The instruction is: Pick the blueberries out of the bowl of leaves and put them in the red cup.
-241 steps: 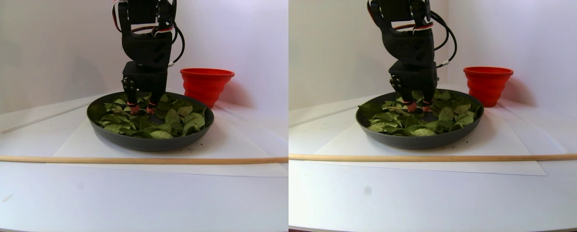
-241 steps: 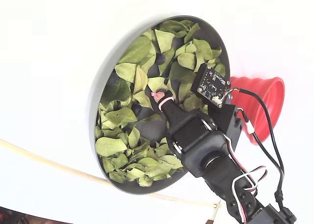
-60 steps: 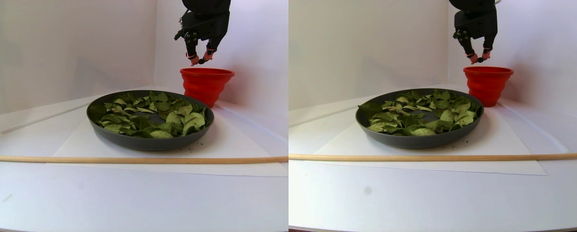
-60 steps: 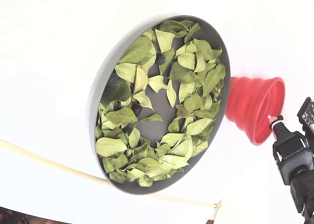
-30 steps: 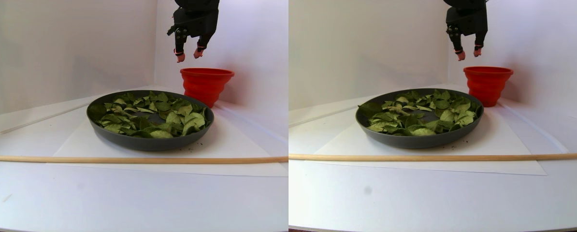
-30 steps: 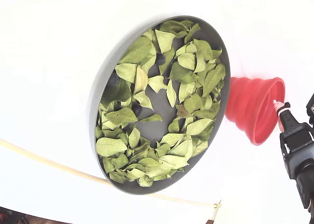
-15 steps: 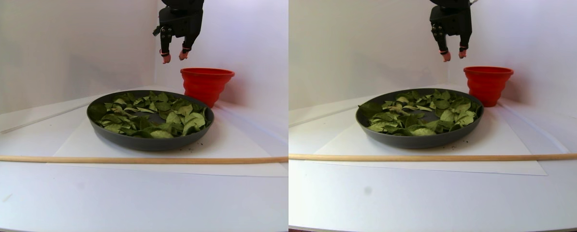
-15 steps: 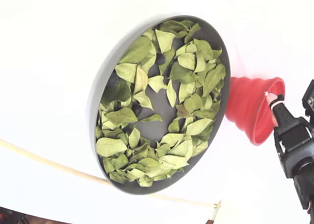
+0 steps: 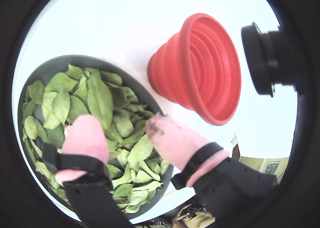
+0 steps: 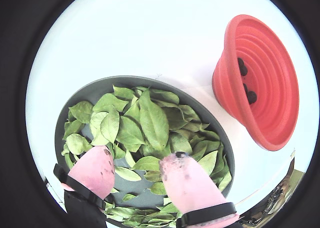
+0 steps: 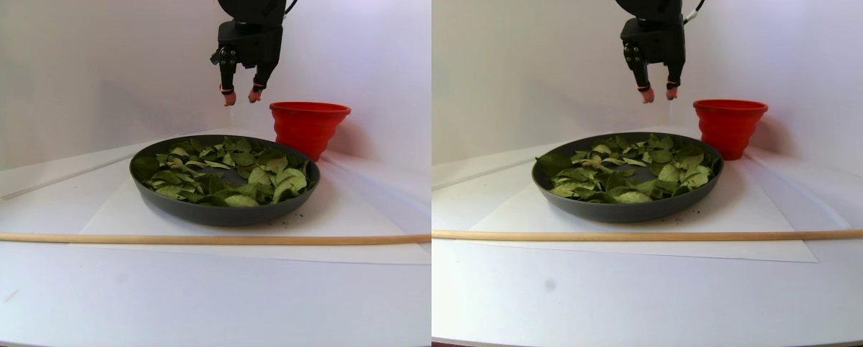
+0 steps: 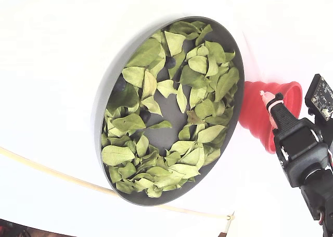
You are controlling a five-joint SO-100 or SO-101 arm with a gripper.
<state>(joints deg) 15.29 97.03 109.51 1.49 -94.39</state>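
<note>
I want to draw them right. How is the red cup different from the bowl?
The red cup is bright red, small and tall with stepped sides; the bowl is dark grey, wide and shallow. The cup holds dark berries, the bowl holds green leaves. Both are round and sit upright on the white table.

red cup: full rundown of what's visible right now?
The red cup is bright red and matte, looks like soft plastic or silicone, with stepped ribbed sides flaring to a wide round rim. It stands upright on the white table, beside the bowl but apart from it. At least two blueberries lie inside. The hand hangs open nearby, not touching it.
</note>
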